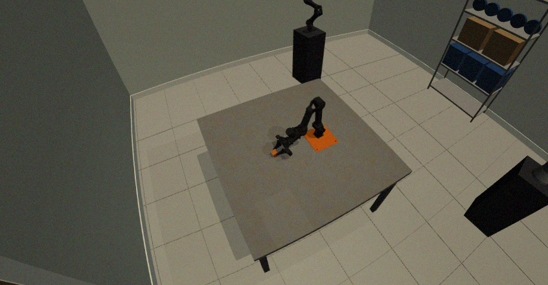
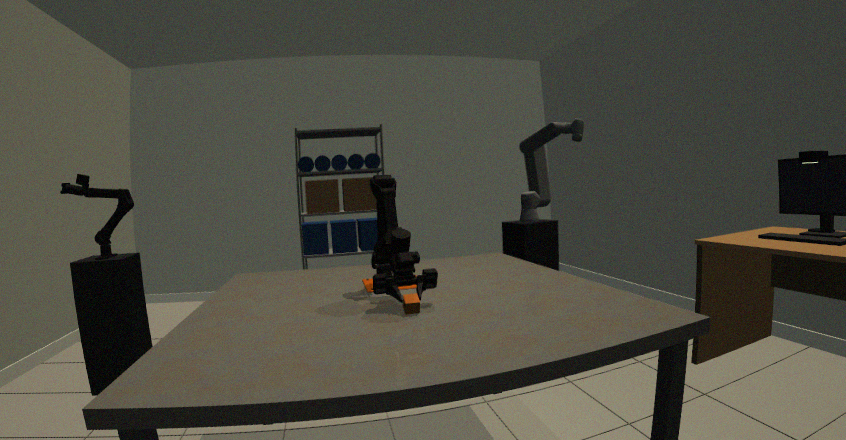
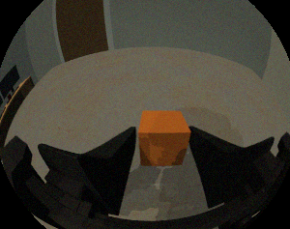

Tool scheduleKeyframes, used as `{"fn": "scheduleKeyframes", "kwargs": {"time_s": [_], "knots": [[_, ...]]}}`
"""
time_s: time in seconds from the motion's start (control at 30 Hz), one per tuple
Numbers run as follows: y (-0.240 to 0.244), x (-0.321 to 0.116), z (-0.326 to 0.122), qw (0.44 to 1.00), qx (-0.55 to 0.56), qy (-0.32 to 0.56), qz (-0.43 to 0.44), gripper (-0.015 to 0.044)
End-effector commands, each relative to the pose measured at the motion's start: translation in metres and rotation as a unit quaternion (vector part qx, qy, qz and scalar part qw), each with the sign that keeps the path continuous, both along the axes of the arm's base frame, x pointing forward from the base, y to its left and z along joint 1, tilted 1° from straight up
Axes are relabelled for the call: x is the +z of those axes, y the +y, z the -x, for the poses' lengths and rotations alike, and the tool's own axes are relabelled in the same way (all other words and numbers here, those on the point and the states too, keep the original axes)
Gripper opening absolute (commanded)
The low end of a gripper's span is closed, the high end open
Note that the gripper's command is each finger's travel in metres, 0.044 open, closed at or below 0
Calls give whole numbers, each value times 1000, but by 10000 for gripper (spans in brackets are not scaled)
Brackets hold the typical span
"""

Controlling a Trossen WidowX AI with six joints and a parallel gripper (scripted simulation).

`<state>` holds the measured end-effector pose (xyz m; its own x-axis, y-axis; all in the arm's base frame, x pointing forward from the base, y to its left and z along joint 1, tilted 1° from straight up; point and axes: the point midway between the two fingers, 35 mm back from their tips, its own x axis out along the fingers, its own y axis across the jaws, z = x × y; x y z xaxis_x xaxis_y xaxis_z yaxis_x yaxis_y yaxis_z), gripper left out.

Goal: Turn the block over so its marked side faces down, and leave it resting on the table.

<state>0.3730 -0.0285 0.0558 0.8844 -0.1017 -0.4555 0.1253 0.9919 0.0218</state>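
The orange block [image 1: 274, 153] [image 2: 411, 304] [image 3: 163, 139] appears to rest on the table [image 1: 306, 191] [image 2: 295, 354], in front of the robot's base. Its top and one side face show in the wrist view; I see no clear mark on them. Its underside and far side are hidden. My gripper [image 1: 276, 151] [image 2: 411, 298] [image 3: 162, 131] reaches low and nearly level over the table. It is slightly open, with one fingertip on each side of the block. A thin gap shows at the left fingertip; the right fingertip is at the block's edge.
The arm's base stands on an orange plate [image 1: 320, 143] behind the gripper. A shelf rack [image 1: 469, 11] [image 2: 298, 224], a black pedestal with another arm [image 1: 308, 55] [image 2: 112, 319] and a wooden desk [image 2: 733, 301] stand away from the table.
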Motion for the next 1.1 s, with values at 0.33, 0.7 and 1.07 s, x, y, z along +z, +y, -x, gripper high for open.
{"fn": "scheduleKeyframes", "kwargs": {"time_s": [0.33, 0.7, 1.07], "knots": [[-1, 0, 0, 1000, -2, 0, 3, 440], [-1, 0, 0, 1000, -2, 0, 3, 440], [-1, 0, 0, 1000, -2, 0, 3, 440]]}}
